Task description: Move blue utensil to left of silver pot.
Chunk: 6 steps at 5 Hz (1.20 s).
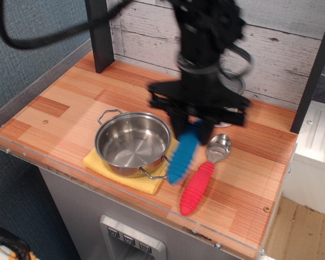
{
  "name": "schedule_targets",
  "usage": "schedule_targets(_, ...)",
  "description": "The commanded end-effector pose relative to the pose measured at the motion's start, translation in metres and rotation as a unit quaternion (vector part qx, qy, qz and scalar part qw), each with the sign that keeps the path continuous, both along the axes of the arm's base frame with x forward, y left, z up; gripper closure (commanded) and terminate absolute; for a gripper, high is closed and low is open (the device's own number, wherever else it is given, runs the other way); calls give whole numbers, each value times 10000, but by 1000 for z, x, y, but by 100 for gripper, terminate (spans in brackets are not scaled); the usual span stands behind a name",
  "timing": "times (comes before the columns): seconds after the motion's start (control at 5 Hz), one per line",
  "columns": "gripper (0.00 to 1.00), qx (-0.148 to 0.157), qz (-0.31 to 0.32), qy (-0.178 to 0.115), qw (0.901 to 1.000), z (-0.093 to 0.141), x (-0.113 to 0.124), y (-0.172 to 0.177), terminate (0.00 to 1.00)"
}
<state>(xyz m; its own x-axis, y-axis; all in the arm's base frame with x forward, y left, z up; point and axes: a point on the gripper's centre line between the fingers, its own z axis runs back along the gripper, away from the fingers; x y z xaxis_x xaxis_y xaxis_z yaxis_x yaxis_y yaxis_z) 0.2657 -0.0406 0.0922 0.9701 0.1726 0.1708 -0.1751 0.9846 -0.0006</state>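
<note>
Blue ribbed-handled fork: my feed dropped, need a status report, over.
Gripper shut on blue ribbed-handled fork, carried in the air. Fork at right rim of shallow round steel pot, not yet left of it. Pot sits in the way.

one silver pot (132, 142), two utensils, blue utensil (183, 153), red spoon (201, 181), one cloth (100, 162)

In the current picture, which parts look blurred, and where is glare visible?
In the observation.image view, the gripper and the blue utensil it holds are smeared by motion blur; the silver pot and the red-handled spoon are sharp; bright reflections show inside the pot and along the clear table edge.
</note>
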Motion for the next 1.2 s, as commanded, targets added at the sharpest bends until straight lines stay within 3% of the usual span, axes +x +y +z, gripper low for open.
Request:
schedule_targets(0.0,100,539,-71,-8,9985,26,-2,63,0)
schedule_targets(0.2,100,617,-230,-81,9978,29,-4,91,0)
schedule_targets(0.4,100,471,46,36,9989,23,-1,115,0)
schedule_targets(0.8,100,501,190,1,9986,12,4,163,0)
schedule_targets(1.0,100,554,-164,9,9983,2,6,186,0)
